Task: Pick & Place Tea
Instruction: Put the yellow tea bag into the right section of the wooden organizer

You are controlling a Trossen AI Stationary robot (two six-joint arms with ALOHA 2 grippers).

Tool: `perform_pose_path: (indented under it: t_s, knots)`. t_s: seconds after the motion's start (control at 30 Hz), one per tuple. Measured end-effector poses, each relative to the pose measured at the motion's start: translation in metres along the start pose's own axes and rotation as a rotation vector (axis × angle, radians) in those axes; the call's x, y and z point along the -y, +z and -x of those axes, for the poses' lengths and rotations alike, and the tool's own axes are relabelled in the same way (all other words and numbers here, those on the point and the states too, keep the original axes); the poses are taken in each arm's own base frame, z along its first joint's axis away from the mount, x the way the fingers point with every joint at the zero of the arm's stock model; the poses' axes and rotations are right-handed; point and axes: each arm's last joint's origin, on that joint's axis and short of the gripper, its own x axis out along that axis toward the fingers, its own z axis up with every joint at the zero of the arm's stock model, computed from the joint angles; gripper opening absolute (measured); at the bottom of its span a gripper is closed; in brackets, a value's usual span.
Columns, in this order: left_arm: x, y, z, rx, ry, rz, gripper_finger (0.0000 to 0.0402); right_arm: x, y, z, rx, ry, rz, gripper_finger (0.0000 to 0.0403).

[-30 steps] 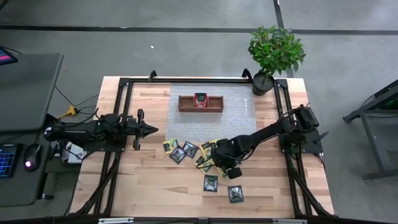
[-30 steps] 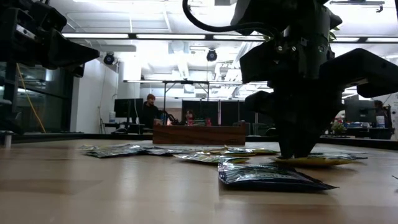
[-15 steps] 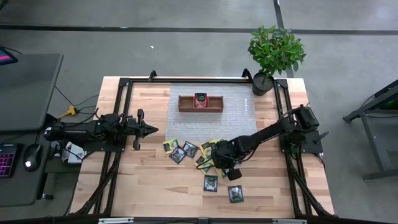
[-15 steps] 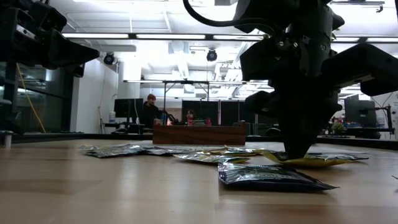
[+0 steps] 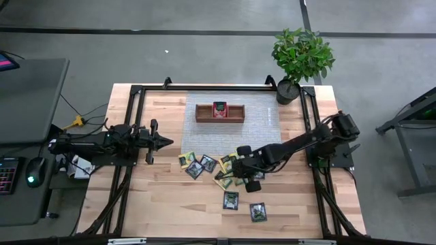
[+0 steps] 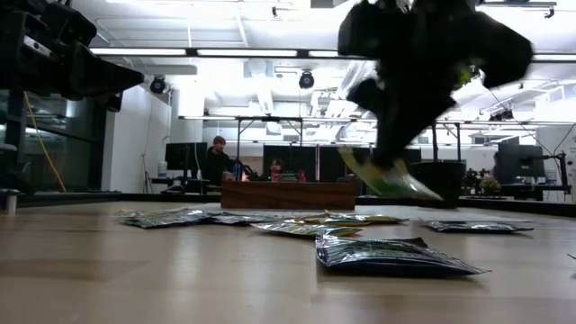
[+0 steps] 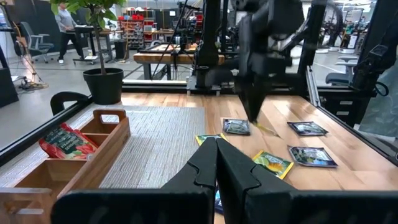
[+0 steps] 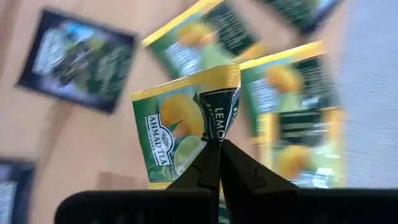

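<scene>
Right pincer (image 8: 219,144) is up off the surface (image 5: 163,204) with a yellow-green tea packet (image 8: 186,127) pinched between its fingertips, the packet creased where the two dark fingers meet. From the low camera that packet (image 6: 387,177) hangs tilted in the air, clear of the wood, under the blurred right arm. Seen from overhead, the right pincer (image 5: 240,171) sits over the scatter of loose packets, roughly at five o'clock from the wooden tray (image 5: 219,113).

The rest of the tea lies flat on the surface: a cluster of yellow-green and dark packets (image 5: 197,165) at about six o'clock from the tray, and two dark packets, one (image 5: 231,201) and another (image 5: 258,212), nearer the front edge. The low view shows one dark packet (image 6: 389,256) closest to the camera.

The tray rests on a grey mat (image 5: 231,129), and a red packet (image 5: 219,109) lies in its middle compartment; the left wrist camera shows that red packet (image 7: 65,140) lying inside the tray (image 7: 81,152).

Left pincer (image 5: 165,141) waits at nine o'clock from the cluster, well apart from the tea, its fingers (image 7: 214,168) pressed together on nothing.

A potted plant (image 5: 300,58) stands at the far right corner. A person (image 6: 216,162) shows in the room beyond.
</scene>
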Motion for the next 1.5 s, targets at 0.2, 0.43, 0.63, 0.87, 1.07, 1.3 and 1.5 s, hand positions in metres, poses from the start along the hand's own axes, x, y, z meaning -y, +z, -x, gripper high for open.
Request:
perform_pose_path:
  t_s: [0.2, 0.43, 0.63, 0.87, 1.07, 1.3, 1.5]
  knots:
    - [0.000, 0.000, 0.000, 0.000, 0.000, 0.000, 0.0000, 0.018, 0.013, 0.036, -0.001, -0.251, -0.022, 0.0000]
    - [0.000, 0.000, 0.000, 0.000, 0.000, 0.000, 0.0000, 0.064, 0.025, 0.060, -0.011, -0.506, -0.091, 0.0000]
    - [0.000, 0.000, 0.000, 0.000, 0.000, 0.000, 0.0000, 0.114, 0.024, 0.064, -0.029, -0.658, -0.143, 0.0000]
    - [0.000, 0.000, 0.000, 0.001, 0.000, 0.000, 0.0000, 0.158, 0.019, 0.068, -0.057, -0.731, -0.108, 0.0000]
    - [0.000, 0.000, 0.000, 0.000, 0.000, 0.000, 0.0000, 0.188, 0.014, 0.049, -0.101, -0.710, -0.079, 0.0000]
    - [0.000, 0.000, 0.000, 0.000, 0.000, 0.000, 0.0000, 0.211, 0.005, 0.024, -0.142, -0.665, -0.128, 0.0000]
    - [0.000, 0.000, 0.000, 0.000, 0.000, 0.000, 0.0000, 0.222, -0.002, 0.020, -0.153, -0.634, -0.154, 0.0000]
